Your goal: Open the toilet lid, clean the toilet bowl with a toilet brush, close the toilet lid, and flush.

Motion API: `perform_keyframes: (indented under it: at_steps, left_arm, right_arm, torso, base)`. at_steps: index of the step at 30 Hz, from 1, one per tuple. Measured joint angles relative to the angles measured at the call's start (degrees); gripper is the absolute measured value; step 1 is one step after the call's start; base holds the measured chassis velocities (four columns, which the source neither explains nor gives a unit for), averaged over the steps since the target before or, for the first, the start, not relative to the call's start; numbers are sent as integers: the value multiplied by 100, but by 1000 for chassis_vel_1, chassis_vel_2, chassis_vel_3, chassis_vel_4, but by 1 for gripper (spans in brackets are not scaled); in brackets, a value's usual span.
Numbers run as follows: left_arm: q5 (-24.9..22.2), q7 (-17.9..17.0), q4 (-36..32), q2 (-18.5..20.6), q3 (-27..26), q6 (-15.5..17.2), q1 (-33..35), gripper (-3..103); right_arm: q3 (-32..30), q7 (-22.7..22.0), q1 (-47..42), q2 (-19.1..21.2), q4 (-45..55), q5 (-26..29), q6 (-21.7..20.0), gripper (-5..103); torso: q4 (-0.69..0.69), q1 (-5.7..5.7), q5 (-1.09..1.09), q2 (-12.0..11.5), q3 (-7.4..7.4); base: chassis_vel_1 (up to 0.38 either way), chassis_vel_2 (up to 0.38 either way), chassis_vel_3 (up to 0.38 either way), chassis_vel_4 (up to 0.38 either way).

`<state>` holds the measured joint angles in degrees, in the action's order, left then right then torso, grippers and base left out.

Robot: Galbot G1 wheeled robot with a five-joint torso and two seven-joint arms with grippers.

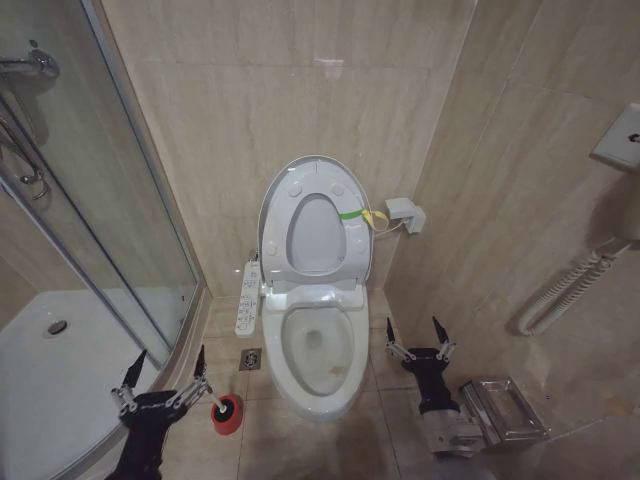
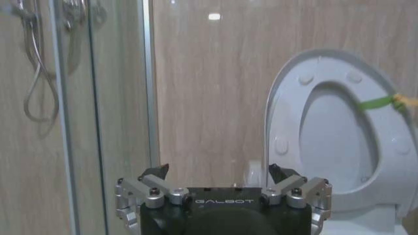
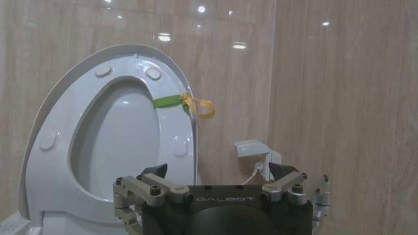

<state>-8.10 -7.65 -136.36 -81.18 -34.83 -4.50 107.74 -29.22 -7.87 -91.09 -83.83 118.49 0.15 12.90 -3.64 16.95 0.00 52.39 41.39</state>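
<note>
White toilet lid (image 1: pixel 312 175) stands raised against the wall; stained toilet bowl (image 1: pixel 320 350) lies open; toilet brush (image 1: pixel 227 410) stands in its red cup on the floor.

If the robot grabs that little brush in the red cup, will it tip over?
Probably easily. The toilet brush looks slim and light, and its red cup is small and stands loose on smooth floor tiles, so a sideways nudge from the open left hand could topple or slide it.

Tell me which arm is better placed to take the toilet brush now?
Probably the left. The left gripper hangs open beside the toilet brush in its red cup, left of the toilet bowl. The right gripper, also open, is across the bowl. The toilet lid is already up.
</note>
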Motion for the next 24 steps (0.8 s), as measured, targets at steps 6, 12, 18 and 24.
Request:
perform_keyframes:
  at_steps: [6, 12, 18, 24]
  left_arm:
    - [-223, 221, 590, -72, -31, 569, -853, 100]
    - [-430, 429, 1139, -139, -63, 1111, -1655, 100]
    - [-673, 669, 1781, -218, -100, 1741, -2601, 101]
    - [-713, 710, 1880, -231, -106, 1838, -2737, 100]
  right_arm:
    - [0, 0, 0, 0, 0, 0, 0, 100]
    - [0, 0, 0, 0, 0, 0, 0, 100]
    - [0, 0, 0, 0, 0, 0, 0, 100]
    - [0, 0, 0, 0, 0, 0, 0, 100]
  torso:
    - [0, 0, -1, 0, 0]
    - [0, 0, 0, 0, 0]
    - [-1, 0, -1, 0, 0]
    - [0, 0, 0, 0, 0]
  base:
    - [0, 0, 0, 0]
    - [0, 0, 0, 0]
    - [0, 0, 0, 0]
    - [0, 0, 0, 0]
